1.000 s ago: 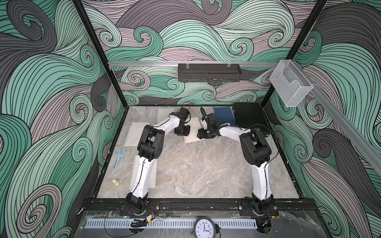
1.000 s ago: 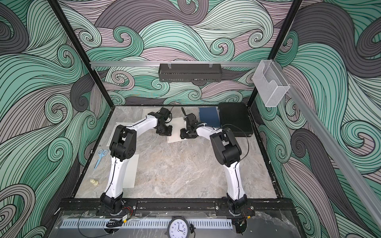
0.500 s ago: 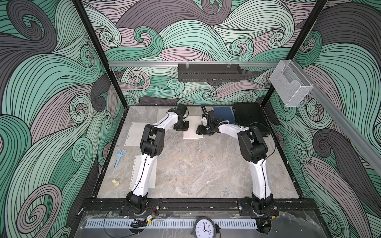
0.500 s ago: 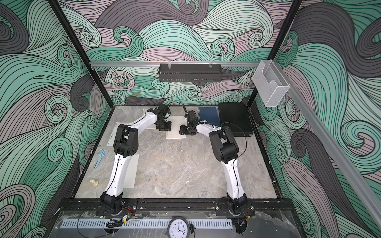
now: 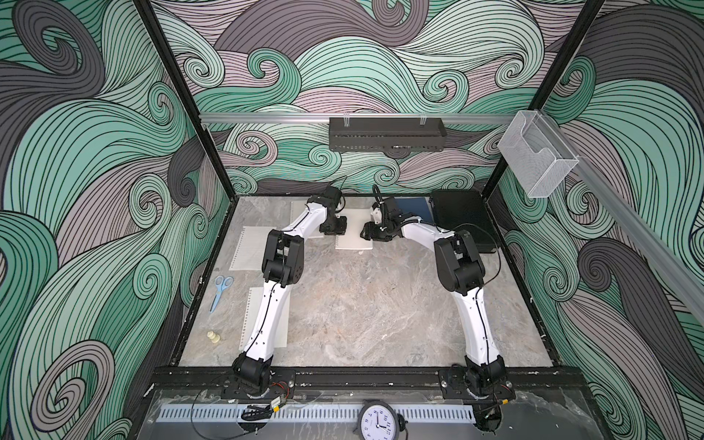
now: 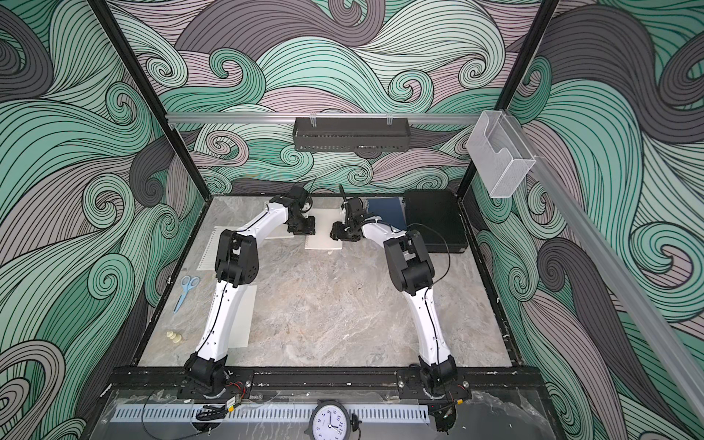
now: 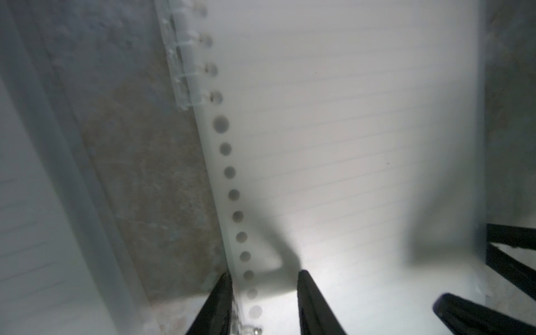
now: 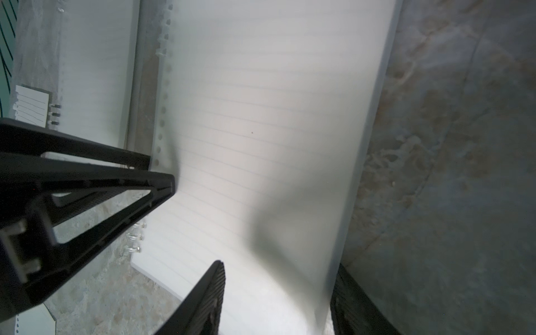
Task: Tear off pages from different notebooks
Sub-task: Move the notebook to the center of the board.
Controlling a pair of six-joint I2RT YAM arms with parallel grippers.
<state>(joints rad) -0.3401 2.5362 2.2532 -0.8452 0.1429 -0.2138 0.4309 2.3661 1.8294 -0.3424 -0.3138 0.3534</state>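
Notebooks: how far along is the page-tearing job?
Done: a lined sheet and a cream sheet lie loose on the left of the table. In hand: the middle notebook, its top page still on the rings, both sets of jaws sliding it toward the far edge. Left: tearing a page from the blue notebook, which is closed.

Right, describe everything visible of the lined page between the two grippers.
Thin white paper with faint ruled lines; the lined page has a row of round punched holes along one long edge. A few end holes sit on the clear spiral; the rest look free. It lies flat on the notebook beneath, at the far middle of the table. The left gripper straddles the holed edge, fingers apart; the right gripper is open at the plain edge.
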